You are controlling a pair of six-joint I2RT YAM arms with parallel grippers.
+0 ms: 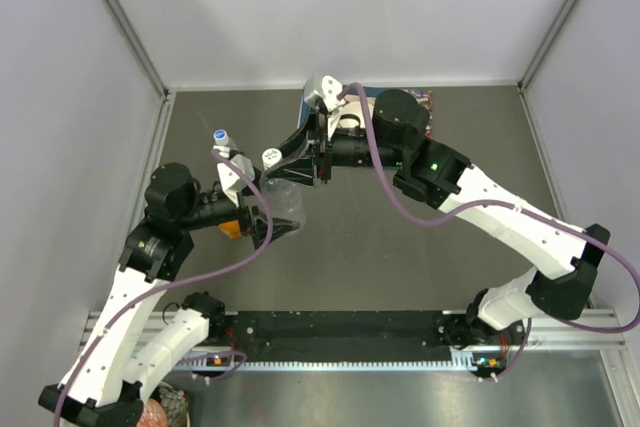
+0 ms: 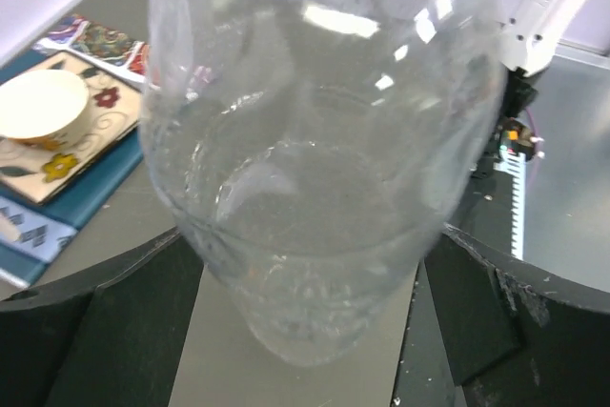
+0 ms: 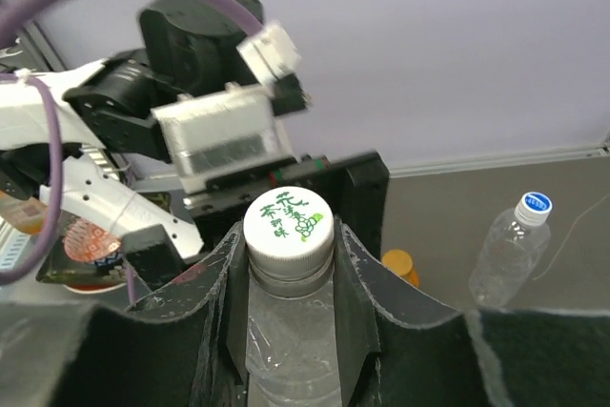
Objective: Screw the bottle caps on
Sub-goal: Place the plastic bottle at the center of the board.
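Note:
A clear ribbed bottle (image 1: pixel 287 199) lies tilted between my two grippers. My left gripper (image 1: pixel 272 224) is open at its lower body, which fills the left wrist view (image 2: pixel 315 188) between the black fingers (image 2: pixel 86 331). The bottle's white cap (image 3: pixel 289 221) with green print sits on the neck. My right gripper (image 3: pixel 289 240) is shut just below that cap, one finger on each side; in the top view it (image 1: pixel 288 161) reaches in from the right. A second clear bottle (image 1: pixel 224 147) with a blue-and-white cap (image 3: pixel 535 204) stands at the left. The orange bottle (image 1: pixel 232 226) with its orange cap (image 3: pixel 399 263) stands by my left wrist.
A white bowl (image 2: pixel 43 107) sits on a patterned mat (image 2: pixel 95 45) at the back of the table, partly hidden by my right arm in the top view (image 1: pixel 350 123). A black rail (image 1: pixel 340 327) runs along the near edge. Grey walls close in left, right and back.

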